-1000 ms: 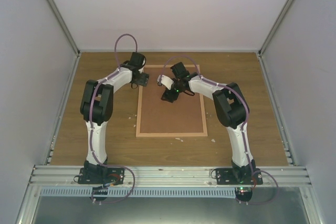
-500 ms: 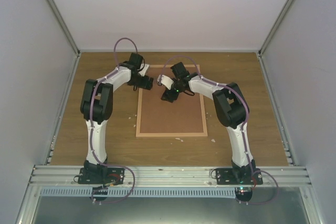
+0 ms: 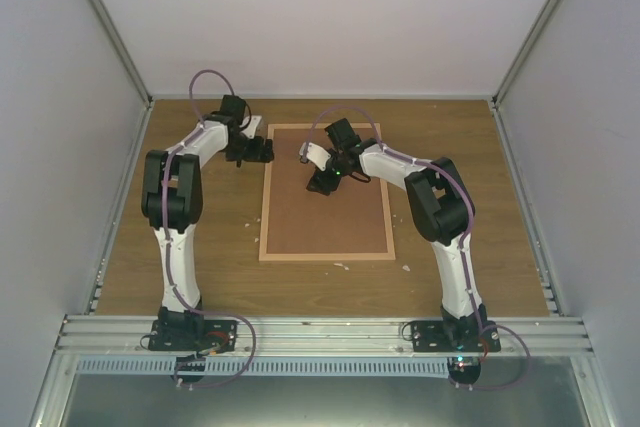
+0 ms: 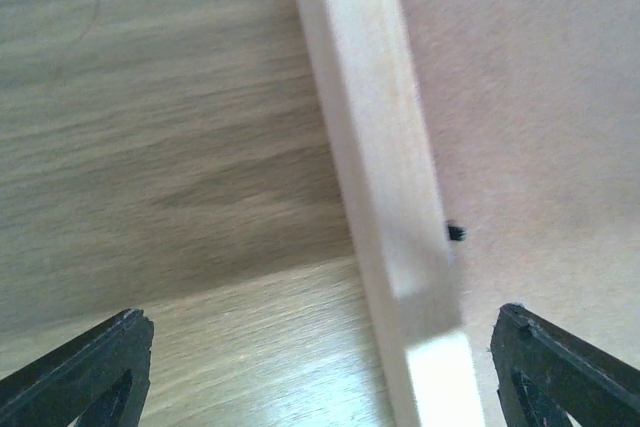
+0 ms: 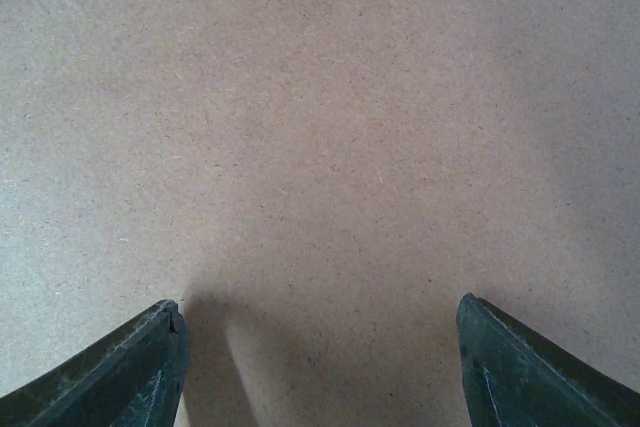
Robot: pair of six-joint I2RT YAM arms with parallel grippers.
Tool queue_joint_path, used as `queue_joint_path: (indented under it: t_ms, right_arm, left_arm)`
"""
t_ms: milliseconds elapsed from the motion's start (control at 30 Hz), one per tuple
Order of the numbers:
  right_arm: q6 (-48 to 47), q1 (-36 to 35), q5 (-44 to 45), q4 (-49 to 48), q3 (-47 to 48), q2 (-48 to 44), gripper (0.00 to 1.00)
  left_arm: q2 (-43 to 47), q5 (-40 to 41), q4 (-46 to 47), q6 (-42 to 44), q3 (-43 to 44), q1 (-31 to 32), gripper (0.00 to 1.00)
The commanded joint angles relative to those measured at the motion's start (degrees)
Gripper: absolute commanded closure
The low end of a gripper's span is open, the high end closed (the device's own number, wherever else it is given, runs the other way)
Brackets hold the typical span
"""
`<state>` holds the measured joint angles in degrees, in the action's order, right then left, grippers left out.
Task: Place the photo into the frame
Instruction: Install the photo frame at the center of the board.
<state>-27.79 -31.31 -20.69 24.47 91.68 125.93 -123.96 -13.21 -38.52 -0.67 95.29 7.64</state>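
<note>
Left fingers (image 4: 90, 372) slid back to the frame (image 4: 370, 147)'s left rail; right fingers (image 5: 520, 367) hover over the backing board, both wide, empty. The photo is probably in already.

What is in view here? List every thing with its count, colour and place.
frame: one, light wood rails, flat on the middle of the table
backing board: one, plain brown, filling the inside of the frame
tab: one, small, black, at the inner edge of the frame's left rail
scraps: a few, white, on the table near the frame's near edge
table: one, brown wood grain
walls: pale grey, around three sides
arms: two, white and black, purple cables
left gripper: open, over the frame's left rail
right gripper: open, over the backing board
</note>
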Motion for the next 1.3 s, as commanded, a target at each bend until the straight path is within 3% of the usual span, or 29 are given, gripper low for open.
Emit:
queue_joint_path:
  t_ms: [0, 333, 900, 1267]
  right_arm:
    - [-1.1, 0.3, 5.7, 1.5, -2.3, 4.1, 0.26]
    - [-1.2, 0.3, 5.9, 1.6, -2.4, 4.1, 0.26]
    - [-1.3, 0.4, 6.0, 1.4, -2.5, 4.3, 0.26]
    - [-1.2, 0.4, 6.1, 1.5, -2.4, 4.3, 0.26]
  left_arm:
    - [-1.0, -4.9, 0.6, -0.2, 2.7, 0.0, 0.08]
    - [-5.7, -2.8, -0.9, -1.1, 8.0, -0.5, 0.08]
    - [-3.8, -6.4, -0.2, -1.5, 6.6, -1.4, 0.08]
    - [-3.5, -4.6, -0.2, -1.3, 5.0, -2.2, 0.08]
